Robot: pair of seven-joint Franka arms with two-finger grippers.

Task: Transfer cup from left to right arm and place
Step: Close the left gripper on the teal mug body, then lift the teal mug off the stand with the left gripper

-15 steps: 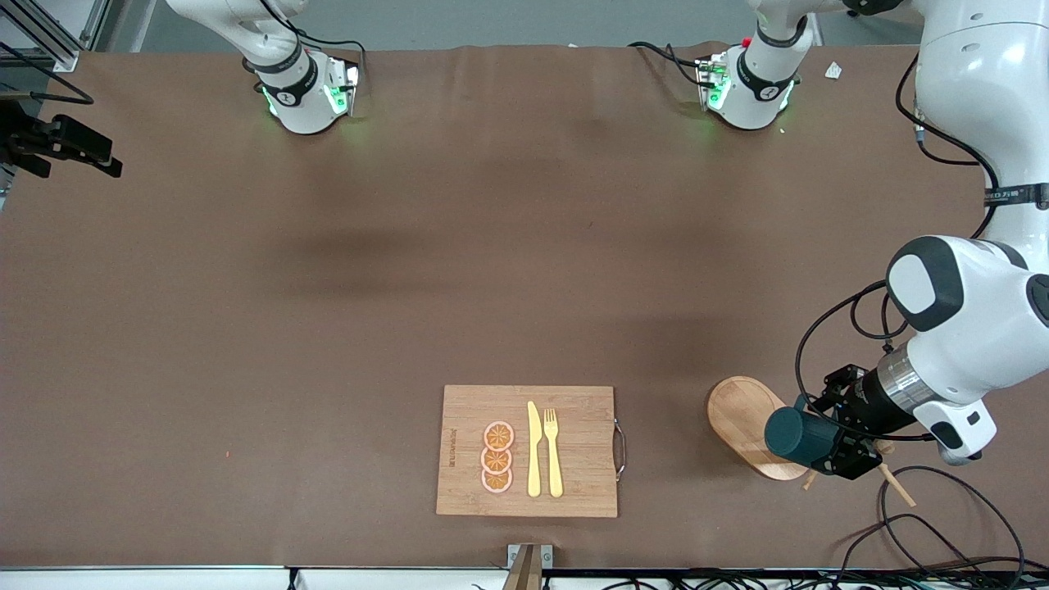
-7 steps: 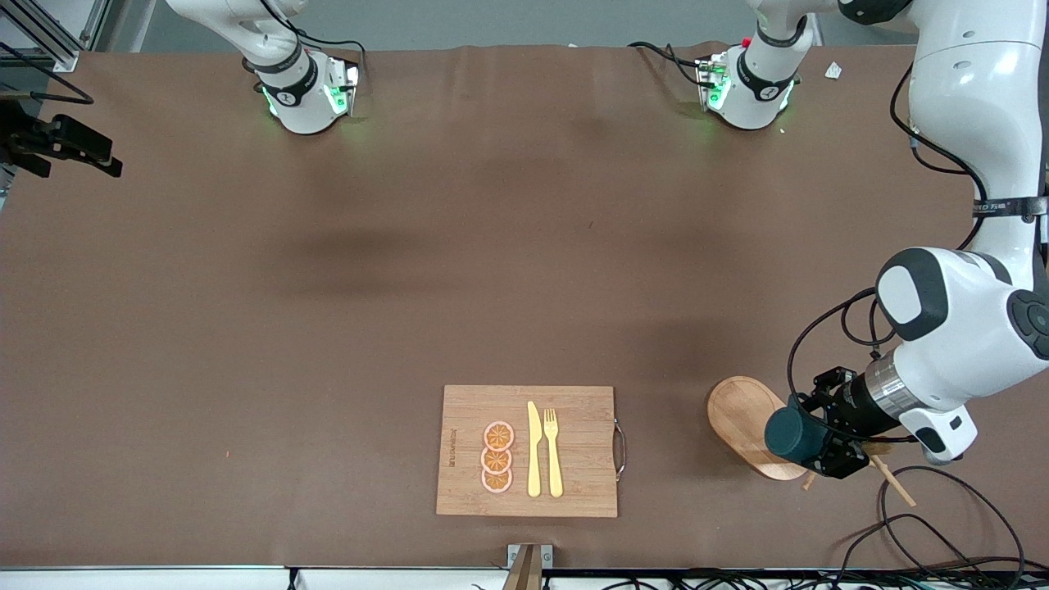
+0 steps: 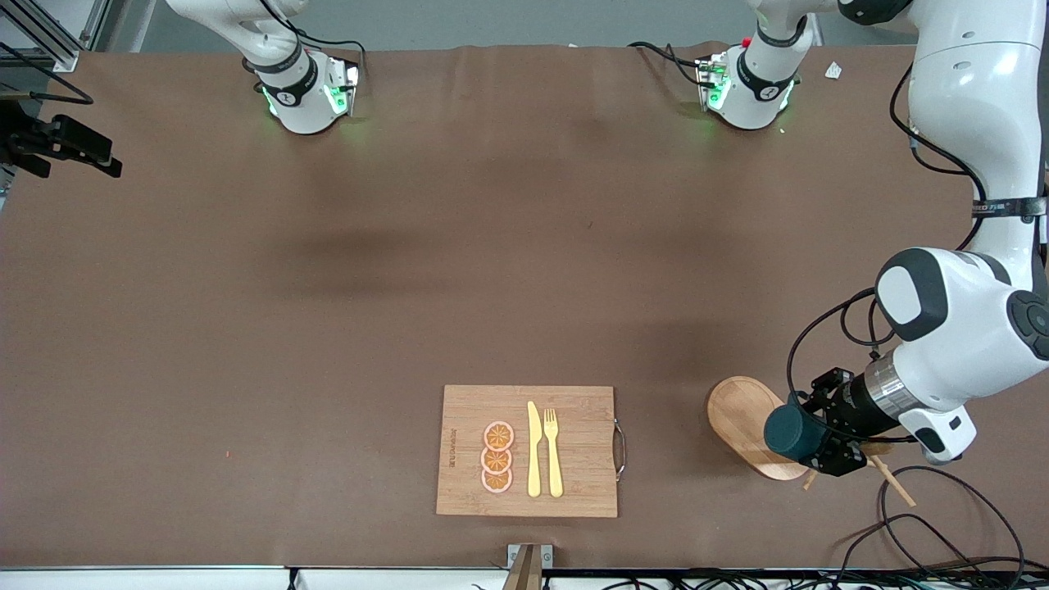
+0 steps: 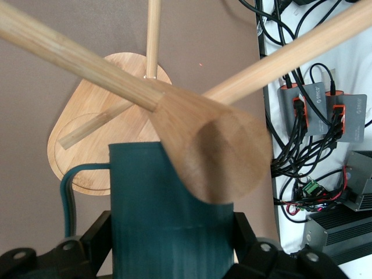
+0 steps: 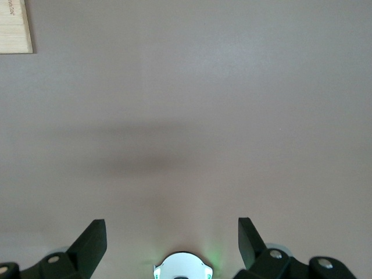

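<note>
The dark teal cup lies on its side in my left gripper, which is shut on its body. It is high above a wooden stand's oval base, at the left arm's end of the table. In the left wrist view the cup fills the space between the black fingers. Its loop handle sticks out to one side, and the stand's wooden pegs cross right over it. My right gripper is open and empty high over bare table, at the left edge of the front view.
A bamboo cutting board with three orange slices, a yellow knife and a fork lies near the front edge. Cables trail by the stand. The board's corner shows in the right wrist view.
My left gripper has shifted the cup slightly toward the stand's base, and the arm's elbow has swung a little. The right arm has not moved.
</note>
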